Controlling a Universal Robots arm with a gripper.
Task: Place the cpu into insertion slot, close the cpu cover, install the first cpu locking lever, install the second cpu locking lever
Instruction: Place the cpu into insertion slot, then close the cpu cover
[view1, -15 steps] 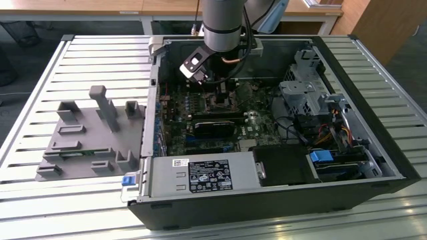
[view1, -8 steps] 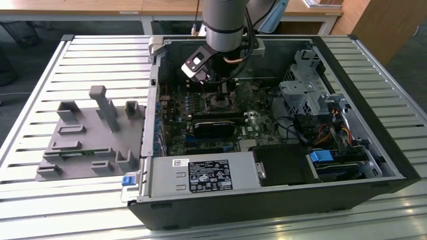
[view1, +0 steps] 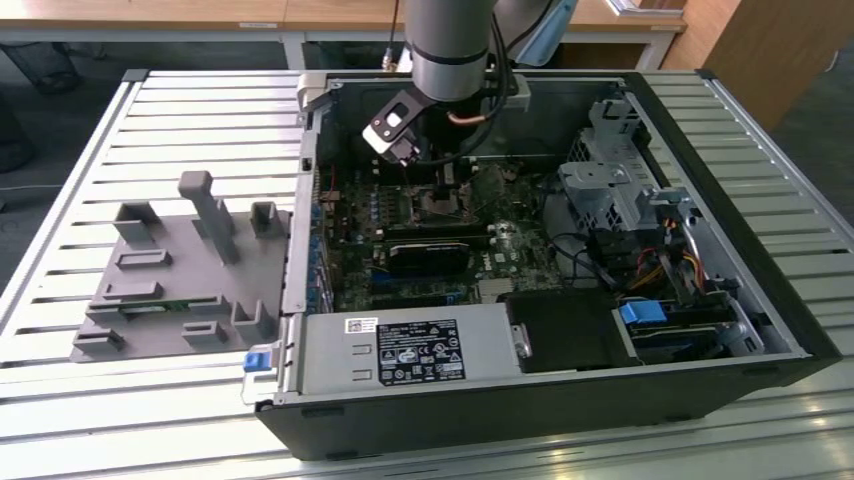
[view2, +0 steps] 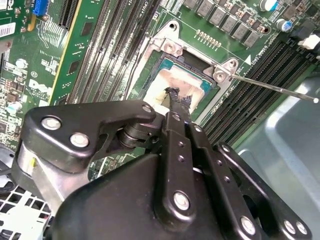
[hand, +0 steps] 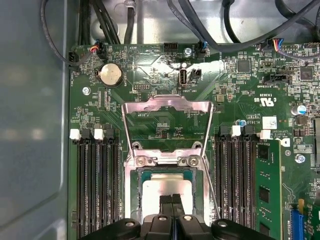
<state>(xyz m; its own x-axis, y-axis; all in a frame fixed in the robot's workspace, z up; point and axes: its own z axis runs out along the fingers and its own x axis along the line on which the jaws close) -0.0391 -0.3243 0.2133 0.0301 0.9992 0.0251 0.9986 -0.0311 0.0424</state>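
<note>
The cpu (hand: 152, 197) lies in the insertion slot (hand: 134, 196), with the cpu cover (hand: 167, 103) swung open. The gripper (hand: 171, 198) has its fingers together, tips at the chip's face. The open computer case (view1: 534, 405) rests on a slatted metal table (view1: 174, 110); the gripper hides the cpu's near edge.

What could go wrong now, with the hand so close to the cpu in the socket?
1. The hand has its tips at the cpu; a sideways slip might shift the chip in the insertion slot.
2. The cpu cover stands open and the thin locking lever sticks out free; the arm could catch either.
</note>
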